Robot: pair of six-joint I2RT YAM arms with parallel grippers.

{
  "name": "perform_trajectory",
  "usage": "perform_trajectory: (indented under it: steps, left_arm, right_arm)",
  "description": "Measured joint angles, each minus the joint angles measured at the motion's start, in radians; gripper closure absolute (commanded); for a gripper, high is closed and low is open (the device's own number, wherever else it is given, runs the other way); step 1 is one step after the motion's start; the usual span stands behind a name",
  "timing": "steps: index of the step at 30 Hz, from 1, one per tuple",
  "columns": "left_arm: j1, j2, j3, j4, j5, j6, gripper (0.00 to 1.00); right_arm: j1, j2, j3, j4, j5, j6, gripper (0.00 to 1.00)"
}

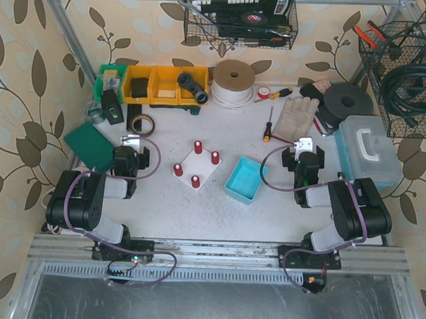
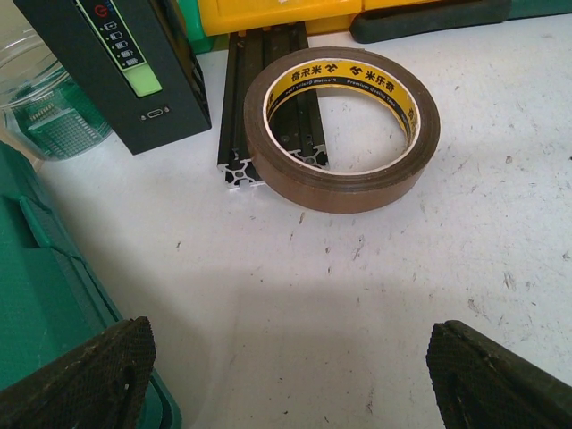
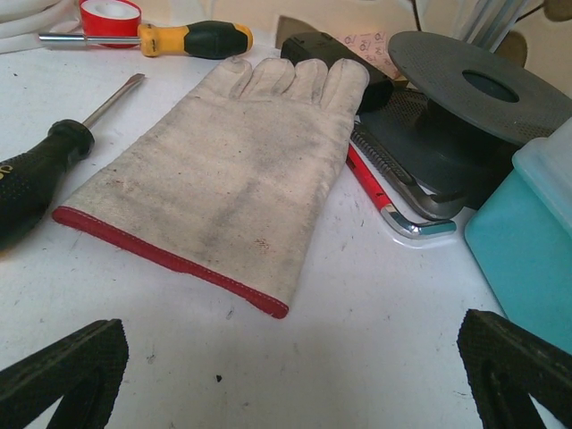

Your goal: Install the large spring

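Tabletop (image 1: 196, 215): white, scuffed, with the arm bases at its 6 o'clock edge.
Fixture: white square plate with four red upright pegs (image 1: 196, 164), flat near the tabletop's centre, turned corner-on.
Large spring: cannot be made out in any view, on the pegs or elsewhere.
Tray: teal open rectangular plastic tray (image 1: 229, 183), just beside the plate at its 4 o'clock, not touching it.
Left end effector (image 2: 290, 380): spread wide, nothing between its black padded fingers (image 2: 89, 375). It hangs over bare tabletop at 9 o'clock of the plate.
Ahead of left end effector: brown roll of packing tape with a yellow printed core (image 2: 344, 192) at 12 o'clock, lying partly on a black slotted aluminium rail (image 2: 246, 107). A black box with a green indicator strip (image 2: 116, 71) stands at 11 o'clock. A green plastic lid (image 2: 45, 304) lies at 9 o'clock.
Right end effector (image 3: 295, 375): spread wide and empty, at 3 o'clock of the tray.
Ahead of right end effector: white canvas work glove with a red hem (image 3: 214, 179) lies flat at 12 o'clock, fingers pointing away. A black-handled screwdriver (image 3: 36, 174) is at 10 o'clock, near the glove's cuff. A dark grey round disc (image 3: 474, 85) is at 1 o'clock.
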Motion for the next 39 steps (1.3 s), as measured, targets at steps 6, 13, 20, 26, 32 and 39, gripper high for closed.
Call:
perform_trajectory:
  steps: [6,13,20,26,32,39]
  left_arm:
    - [0.0,0.0,0.003,-0.006,0.0,-0.001,0.14]
    - [0.0,0.0,0.005,-0.008,0.0,-0.002,0.14]
    - [0.0,0.0,0.006,-0.008,0.0,-0.003,0.14]
    - [0.0,0.0,0.006,-0.008,0.0,-0.003,0.14]
    - [0.0,0.0,0.006,-0.015,0.0,-0.003,0.14]
    - [0.0,0.0,0.006,-0.015,-0.001,-0.002,0.14]
  right_arm:
    - [0.0,0.0,0.001,-0.003,0.0,0.0,0.0]
    - [0.0,0.0,0.002,-0.003,0.0,0.0,0.0]
    - [0.0,0.0,0.002,-0.003,0.0,0.0,0.0]
    - [0.0,0.0,0.002,-0.003,-0.001,0.0,0.0]
    - [0.0,0.0,0.002,-0.003,-0.001,0.0,0.0]
    - [0.0,0.0,0.002,-0.003,-0.001,0.001,0.0]
